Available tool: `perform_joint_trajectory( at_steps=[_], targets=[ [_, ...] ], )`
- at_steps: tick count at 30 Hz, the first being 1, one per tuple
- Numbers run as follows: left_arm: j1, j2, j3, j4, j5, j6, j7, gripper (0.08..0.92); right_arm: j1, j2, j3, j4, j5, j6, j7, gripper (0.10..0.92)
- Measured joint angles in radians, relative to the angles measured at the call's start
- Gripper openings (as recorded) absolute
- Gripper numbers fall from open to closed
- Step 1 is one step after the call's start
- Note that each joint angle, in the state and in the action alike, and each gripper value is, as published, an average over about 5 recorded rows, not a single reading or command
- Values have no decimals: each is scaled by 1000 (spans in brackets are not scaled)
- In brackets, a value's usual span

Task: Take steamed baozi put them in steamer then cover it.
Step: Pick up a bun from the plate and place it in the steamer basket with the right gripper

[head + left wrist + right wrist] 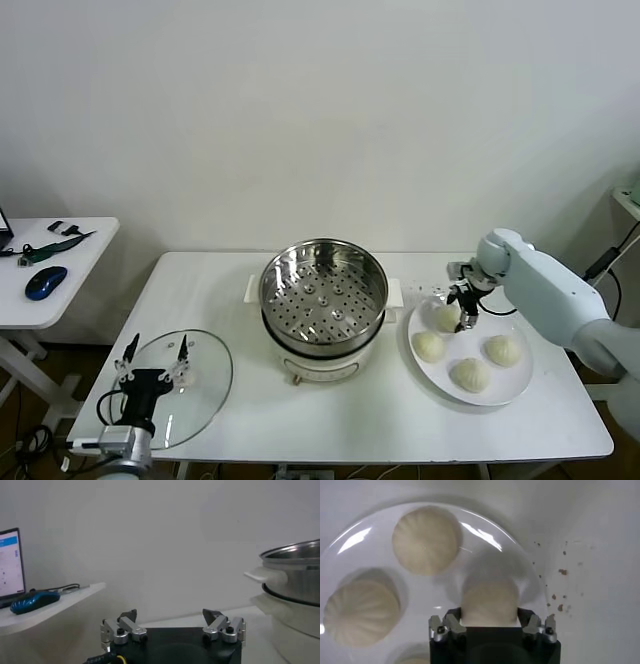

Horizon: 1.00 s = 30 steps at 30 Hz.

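Four cream-white baozi lie on a white plate at the right: one at the far left, and three others. My right gripper is down on the far-left bun. In the right wrist view, the right gripper has its fingers pressed on both sides of that baozi. The steel steamer stands open at the table's middle on its white pot base. The glass cover lies flat at the front left. My left gripper hovers over it, open and empty.
A side table at the left holds a blue mouse and a laptop. The steamer's side shows in the left wrist view. Crumbs dot the table beside the plate.
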<state>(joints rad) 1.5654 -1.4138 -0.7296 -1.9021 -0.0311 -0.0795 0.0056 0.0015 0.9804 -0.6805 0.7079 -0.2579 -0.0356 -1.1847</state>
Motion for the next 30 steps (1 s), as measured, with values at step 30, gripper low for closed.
perform_joint_trajectory(
  at_steps=[30],
  targets=[
    [34,4,19,-30,-10,0,-12,823,578,117,-463,294,146,359,-92,679]
  ],
)
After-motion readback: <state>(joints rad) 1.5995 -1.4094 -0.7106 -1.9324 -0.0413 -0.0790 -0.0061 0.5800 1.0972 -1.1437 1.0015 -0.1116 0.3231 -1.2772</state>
